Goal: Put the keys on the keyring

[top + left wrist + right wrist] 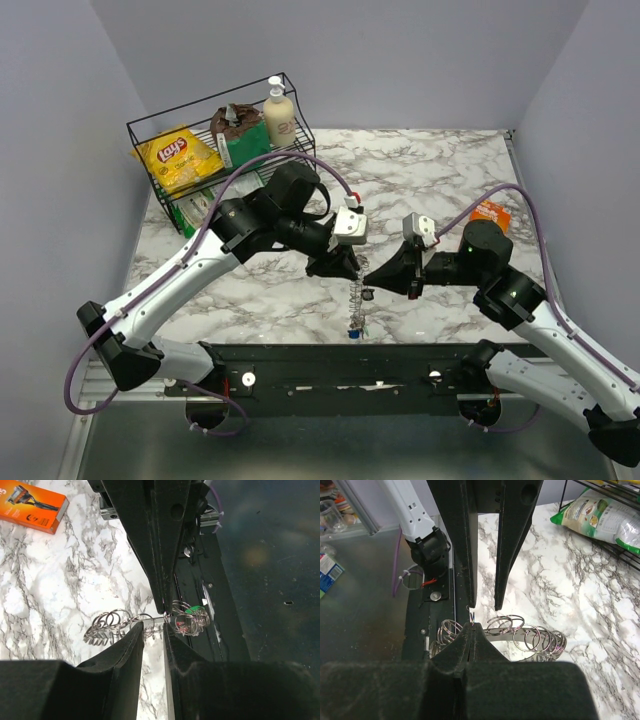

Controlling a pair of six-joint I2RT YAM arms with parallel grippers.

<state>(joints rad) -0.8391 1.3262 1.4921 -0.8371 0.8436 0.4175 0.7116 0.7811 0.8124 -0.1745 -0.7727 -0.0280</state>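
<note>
The keyring (357, 300), a dangling string of silvery loops with keys (195, 611) at its end (green, red, perhaps blue), hangs over the tabletop (450, 170)'s near edge. The right pincer (470, 626), reaching left, clamps one loop. The left pincer (153, 631), angled down, straddles it, fingers slightly apart.

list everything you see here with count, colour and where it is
keyring: one, silvery string of rings, between the two gripper tips near the table's front edge
keys: count unclear, green, red and blue heads, bunched at one end of the keyring
razor box: one, orange, on the table's right side
wire basket: one, black, far left corner of the table
chips bag: one, yellow, in the basket
brown bag: one, brown, in the basket
green bag: one, green and white, in the basket
pump bottle: one, cream, basket's right end
table: one, white-grey marble
left gripper: one, black, jaws apart astride the keyring
right gripper: one, black, shut on the keyring
</note>
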